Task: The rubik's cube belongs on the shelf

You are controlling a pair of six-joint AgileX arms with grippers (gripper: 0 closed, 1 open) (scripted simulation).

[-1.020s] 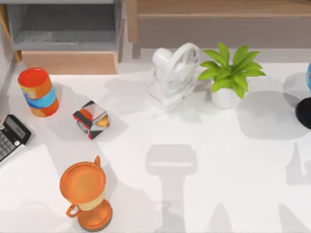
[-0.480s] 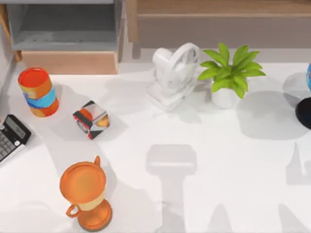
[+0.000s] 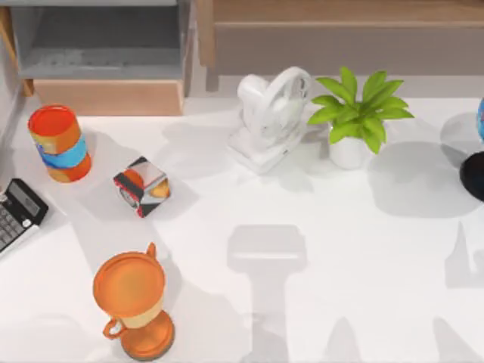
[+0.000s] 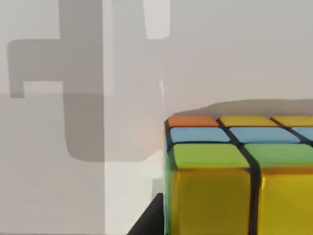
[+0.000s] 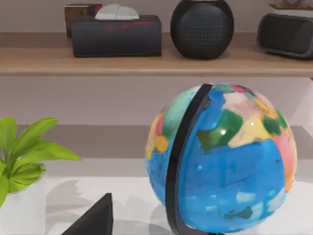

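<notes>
Glossy cube (image 3: 141, 186): on the table, between can and trophy
Orange can (image 3: 60, 143): upright, left of the glossy cube
Trophy (image 3: 134, 305): near the front edge
Calculator (image 3: 17, 213): left edge
White fan (image 3: 271, 117): just beside the potted plant (image 3: 359, 116)
Globe (image 5: 221, 159): right edge, close before the right wrist camera

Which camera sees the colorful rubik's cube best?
The left wrist view. The rubik's cube sits very close there, showing green, yellow, blue and orange tiles on the white table. The top view has a different glossy black-and-orange cube, and the right wrist view looks at a globe instead.
</notes>
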